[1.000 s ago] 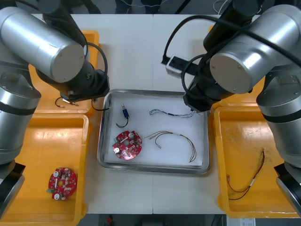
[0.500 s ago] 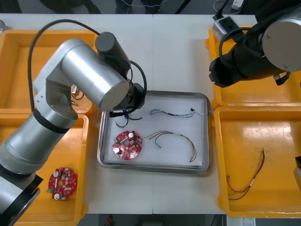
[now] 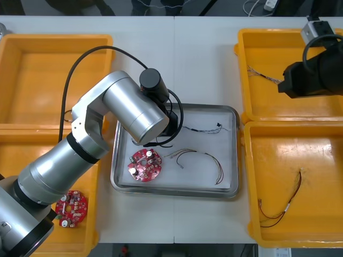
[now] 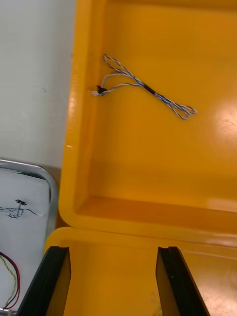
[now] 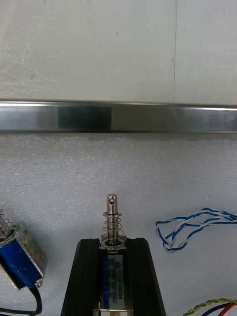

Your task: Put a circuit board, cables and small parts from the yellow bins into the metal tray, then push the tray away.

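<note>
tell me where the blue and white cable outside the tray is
In the front view the twisted blue and white cable lies in the far right yellow bin, by its wall nearest the metal tray, ahead of the open right gripper.

yellow bins (image 3: pixel 278 160), red circuit board (image 3: pixel 144 164), white-lined tray (image 3: pixel 177 179)

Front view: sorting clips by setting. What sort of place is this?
Probably an electronics kitting bench: yellow bins flank a metal tray holding a circuit board and cables; the left gripper holds a small metal part there, the right gripper hangs over a bin.
</note>
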Motion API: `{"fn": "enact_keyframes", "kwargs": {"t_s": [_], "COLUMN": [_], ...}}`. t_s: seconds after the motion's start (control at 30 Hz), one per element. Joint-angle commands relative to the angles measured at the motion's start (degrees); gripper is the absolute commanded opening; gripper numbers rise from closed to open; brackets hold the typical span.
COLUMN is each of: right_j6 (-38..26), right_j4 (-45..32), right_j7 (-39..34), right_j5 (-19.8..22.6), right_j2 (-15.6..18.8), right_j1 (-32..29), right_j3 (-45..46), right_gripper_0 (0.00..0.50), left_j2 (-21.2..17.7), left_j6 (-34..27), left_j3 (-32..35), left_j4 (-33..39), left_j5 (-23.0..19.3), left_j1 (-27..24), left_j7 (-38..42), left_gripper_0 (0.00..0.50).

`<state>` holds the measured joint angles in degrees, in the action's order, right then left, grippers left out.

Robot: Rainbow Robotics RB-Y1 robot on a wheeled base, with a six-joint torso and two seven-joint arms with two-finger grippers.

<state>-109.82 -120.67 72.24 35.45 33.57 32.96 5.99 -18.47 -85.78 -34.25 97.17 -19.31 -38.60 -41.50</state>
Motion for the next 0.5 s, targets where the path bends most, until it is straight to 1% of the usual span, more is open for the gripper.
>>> {"fn": "enact_keyframes", "kwargs": {"t_s": [0.03,0.07,0.1,0.13,0.33,0.5], "right_j6": [-0.2,-0.2,-0.2,-0.2,-0.2,-0.2], "right_j4": [-2.4,-2.5,-2.5,-2.4,-2.4,-2.5], "right_j7": [-2.0,-2.1,-2.3,-2.3,-2.6,-2.8], "right_j5": [1.2,1.2,1.4,1.5,2.0,2.1], "right_j2": [2.7,2.9,3.0,3.2,3.7,3.8], "right_j1": [-3.6,-4.0,-5.0,-5.5,-8.7,-10.5], "right_j3": [5.7,6.0,7.2,7.7,10.2,10.6], "right_gripper_0": [0.500,0.500,0.500,0.500,0.500,0.500], "left_j2": [1.5,1.5,1.5,1.5,1.5,1.5], "left_j6": [0.5,0.5,0.5,0.6,0.5,-1.7], "left_j3": [-1.2,-1.2,-1.2,-1.2,-1.1,0.1], "left_j4": [0.7,0.8,0.7,0.8,1.3,2.8], "left_j5": [0.6,0.6,0.5,0.6,1.0,1.3], "left_j1": [-2.2,-2.2,-2.2,-2.3,-2.3,-2.3], "left_j7": [6.6,6.7,6.9,7.0,7.3,7.5], "left_gripper_0": [0.098,0.172,0.380,0.500,0.500,0.500]}}
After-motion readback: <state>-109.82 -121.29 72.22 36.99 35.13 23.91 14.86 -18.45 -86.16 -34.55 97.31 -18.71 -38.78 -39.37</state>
